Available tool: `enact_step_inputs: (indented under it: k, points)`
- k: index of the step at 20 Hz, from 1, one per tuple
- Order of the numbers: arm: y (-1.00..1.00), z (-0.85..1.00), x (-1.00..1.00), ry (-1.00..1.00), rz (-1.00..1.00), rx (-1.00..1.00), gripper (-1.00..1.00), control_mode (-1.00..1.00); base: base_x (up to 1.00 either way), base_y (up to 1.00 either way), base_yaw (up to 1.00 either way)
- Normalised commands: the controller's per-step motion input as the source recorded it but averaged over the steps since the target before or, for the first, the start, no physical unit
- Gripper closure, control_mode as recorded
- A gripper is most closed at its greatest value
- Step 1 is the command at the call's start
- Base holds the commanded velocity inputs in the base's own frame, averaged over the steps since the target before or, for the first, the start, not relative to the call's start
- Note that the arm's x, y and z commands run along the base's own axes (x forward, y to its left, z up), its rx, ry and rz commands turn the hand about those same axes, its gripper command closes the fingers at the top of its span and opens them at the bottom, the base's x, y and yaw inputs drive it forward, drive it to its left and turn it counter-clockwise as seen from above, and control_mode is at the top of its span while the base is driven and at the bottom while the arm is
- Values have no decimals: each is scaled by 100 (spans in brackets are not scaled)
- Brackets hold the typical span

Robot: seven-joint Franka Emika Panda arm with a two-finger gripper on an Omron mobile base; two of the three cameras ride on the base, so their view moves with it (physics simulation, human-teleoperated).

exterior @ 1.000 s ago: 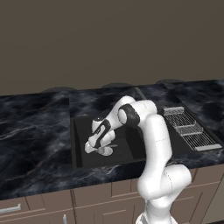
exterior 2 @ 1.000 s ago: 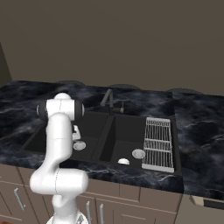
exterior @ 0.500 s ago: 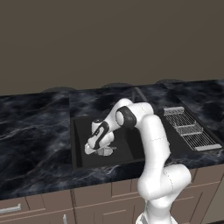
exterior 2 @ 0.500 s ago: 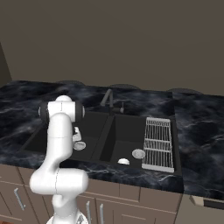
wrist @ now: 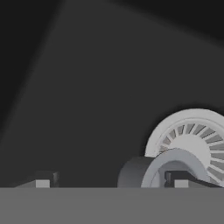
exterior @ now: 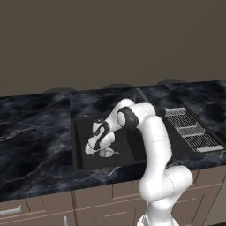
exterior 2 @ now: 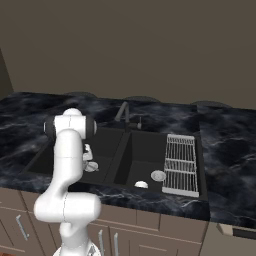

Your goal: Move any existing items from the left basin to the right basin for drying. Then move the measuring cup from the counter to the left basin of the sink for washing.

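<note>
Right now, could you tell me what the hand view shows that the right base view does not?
Hand view: the open pincer, with the tiny pale grey measuring cup close beside one of its tips. Right base view: the dark faucet, the wire rack and a small pale item in the narrower right basin. Both: the wide matte black left basin and its round silver drain.

White glossy arm (exterior: 152,145) w/ rounded thick segments, dark bands at joints; small dark finger tips (wrist: 43,179) w/ pale ends.
</note>
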Motion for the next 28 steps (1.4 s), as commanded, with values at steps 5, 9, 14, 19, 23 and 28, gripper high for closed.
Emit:
enact_step_inputs:
  k: [5, 9, 14, 19, 23, 28]
  points:
    - [0, 42, 0, -2, 0, 1, -100, -100, 0, 0, 0]
    - [0, 60, -1, -1, 0, 0, -100, -100, 0, 0, 0]
    - [0, 64, -3, -1, 0, 0, -100, -100, 0, 0, 0]
    - [0, 58, -5, 0, 0, 0, -100, -100, 0, 0, 0]
    - [0, 69, -16, 0, 0, 0, -100, -100, 0, 0, 0]
    - [0, 74, -31, 0, 0, 0, -100, -100, 0, 0, 0]
